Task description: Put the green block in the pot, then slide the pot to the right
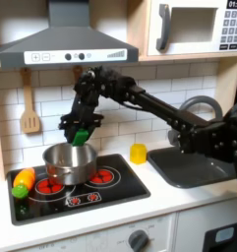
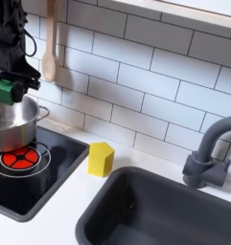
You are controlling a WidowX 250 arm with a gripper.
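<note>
In both exterior views the green block (image 1: 82, 137) (image 2: 4, 91) hangs just above the pot, held between the fingers of my gripper (image 1: 80, 133) (image 2: 6, 86). The pot (image 1: 69, 162) (image 2: 13, 124) is a shiny silver round vessel standing on the black stove top (image 1: 115, 186), on its back-left burner in the first exterior view. My black arm reaches in from the first exterior view's right and points down over the pot's right half.
An orange-and-green toy vegetable (image 1: 23, 182) lies at the stove's left edge. A yellow block (image 1: 138, 153) (image 2: 101, 159) stands between stove and sink (image 2: 174, 206). A wooden spatula (image 1: 29, 108) hangs on the tiled wall; the faucet (image 2: 208, 153) rises by the sink.
</note>
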